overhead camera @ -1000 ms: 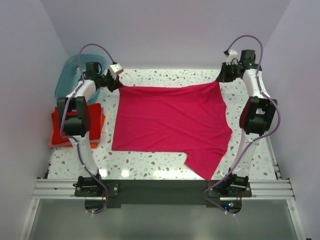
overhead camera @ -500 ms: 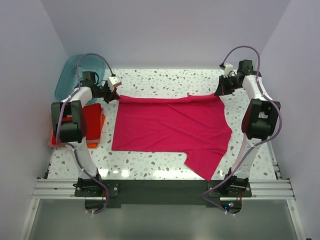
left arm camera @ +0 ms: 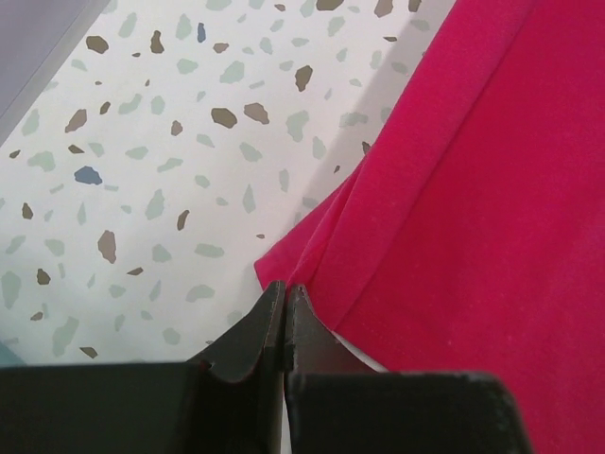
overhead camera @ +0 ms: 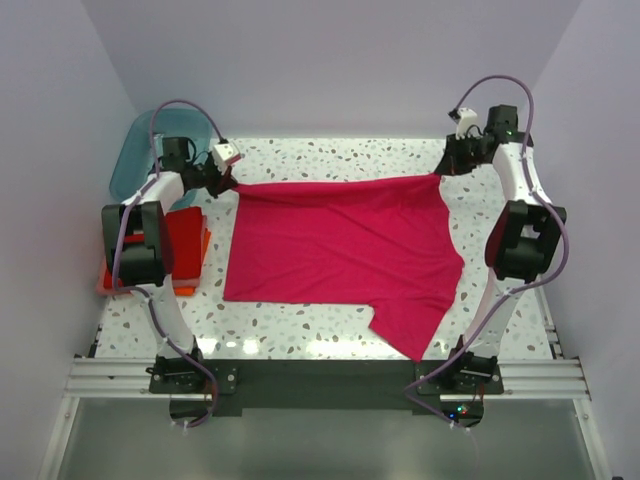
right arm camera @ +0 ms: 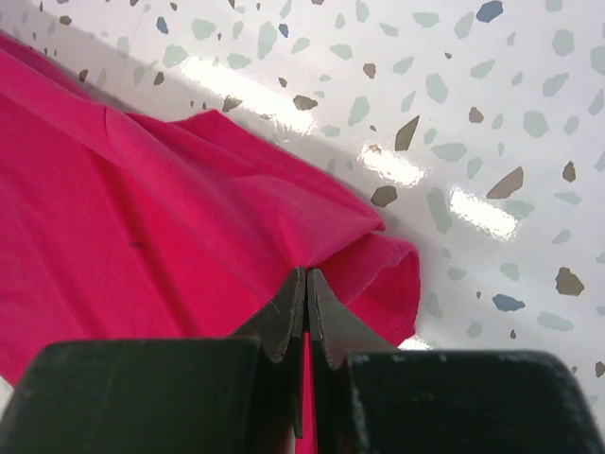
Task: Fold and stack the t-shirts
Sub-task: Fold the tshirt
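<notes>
The magenta-pink t-shirt (overhead camera: 340,250) lies spread over the middle of the speckled table, one sleeve pointing to the near edge. My left gripper (overhead camera: 232,182) is shut on its far left corner; the left wrist view shows the jaws (left arm camera: 285,288) pinched on the cloth edge (left arm camera: 473,189). My right gripper (overhead camera: 441,172) is shut on the far right corner; the right wrist view shows cloth (right arm camera: 142,208) bunched at the closed jaws (right arm camera: 306,274). The far edge is stretched between the two grippers. A stack of folded red and orange shirts (overhead camera: 192,245) lies at the left, partly behind the left arm.
A translucent teal tub (overhead camera: 130,160) stands at the far left corner behind the stack. Bare speckled table (overhead camera: 330,155) shows beyond the shirt's far edge and along the near edge. Walls close in on the left, right and back.
Both grippers keep hold of the shirt's far corners. The far edge came nearer half a second ago and has now moved back away and is pulled straighter.
</notes>
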`<act>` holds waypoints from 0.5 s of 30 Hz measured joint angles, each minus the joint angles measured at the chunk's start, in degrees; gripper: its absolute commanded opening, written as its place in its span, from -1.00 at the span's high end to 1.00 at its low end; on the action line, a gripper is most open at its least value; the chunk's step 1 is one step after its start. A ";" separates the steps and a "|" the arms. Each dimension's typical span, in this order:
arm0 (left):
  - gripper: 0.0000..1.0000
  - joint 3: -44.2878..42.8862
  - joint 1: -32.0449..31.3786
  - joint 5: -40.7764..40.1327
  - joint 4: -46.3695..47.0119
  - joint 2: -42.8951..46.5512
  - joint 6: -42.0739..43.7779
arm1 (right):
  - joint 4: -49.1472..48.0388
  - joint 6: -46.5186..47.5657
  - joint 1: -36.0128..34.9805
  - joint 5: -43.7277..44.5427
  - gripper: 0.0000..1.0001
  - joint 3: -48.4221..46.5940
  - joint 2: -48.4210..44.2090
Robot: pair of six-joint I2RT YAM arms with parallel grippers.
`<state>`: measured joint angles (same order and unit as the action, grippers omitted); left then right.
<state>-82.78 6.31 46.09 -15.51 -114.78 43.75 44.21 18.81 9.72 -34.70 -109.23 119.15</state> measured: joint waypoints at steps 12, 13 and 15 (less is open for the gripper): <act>1.00 4.02 -0.15 -1.44 -10.95 0.37 12.94 | 1.68 5.35 0.57 0.31 1.00 16.74 -3.96; 1.00 4.20 -0.33 -2.01 -11.89 0.28 14.01 | 1.79 5.68 0.52 0.81 1.00 17.77 -3.96; 1.00 4.66 -0.61 -3.21 -12.90 0.24 15.63 | 2.12 6.05 0.28 1.79 1.00 19.08 -3.96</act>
<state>-78.13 5.69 42.87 -28.40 -114.54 59.37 46.33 24.86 10.00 -32.91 -90.15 115.20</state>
